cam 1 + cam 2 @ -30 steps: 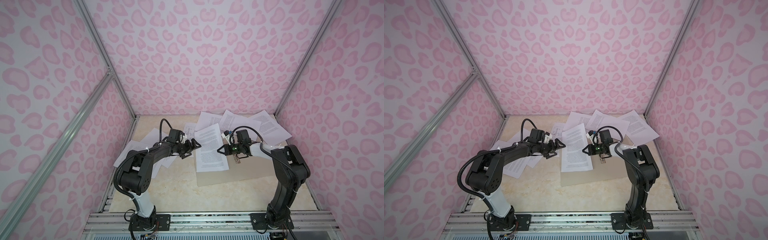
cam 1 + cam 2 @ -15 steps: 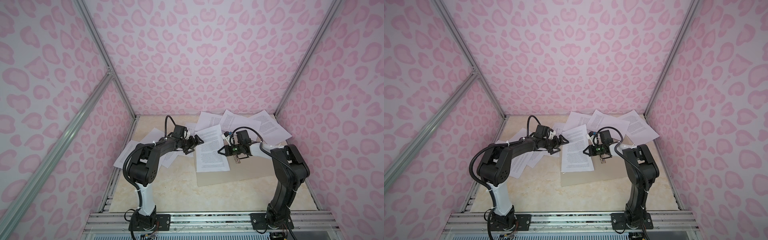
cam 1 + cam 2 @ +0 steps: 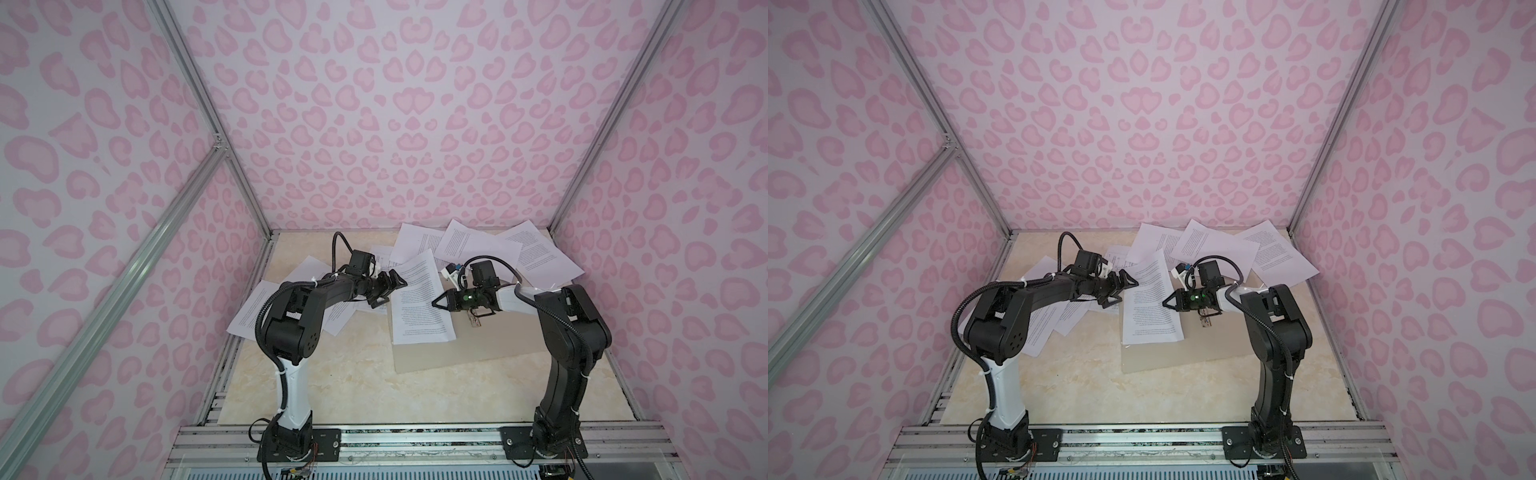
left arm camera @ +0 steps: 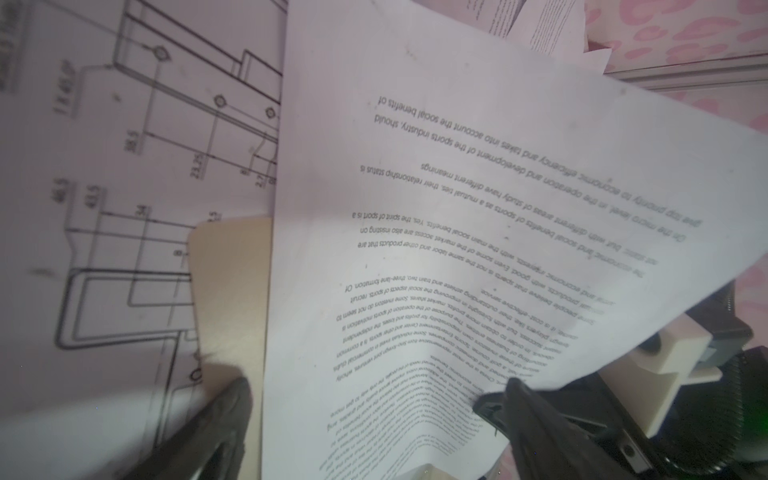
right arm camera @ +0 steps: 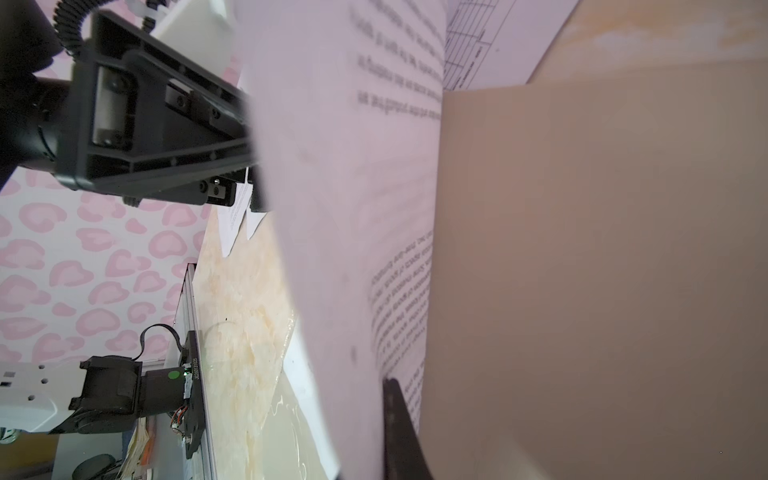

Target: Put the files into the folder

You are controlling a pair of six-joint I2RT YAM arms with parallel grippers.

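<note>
Moved in closer since a second ago, the left tool (image 3: 390, 291) is held wide open at the far left edge of a printed sheet (image 3: 419, 309), with nothing gripped. That sheet is bowed upward over the beige folder (image 3: 478, 349), which lies flat on the counter (image 3: 332, 382). Its right edge is pinched in the fully closed right tool (image 3: 435, 304). Other files (image 3: 478, 245) are scattered along the far edge and at the left. A drawing sheet (image 4: 124, 166) lies below the left tool.

left jaws spread wide, right jaws clamped
</note>
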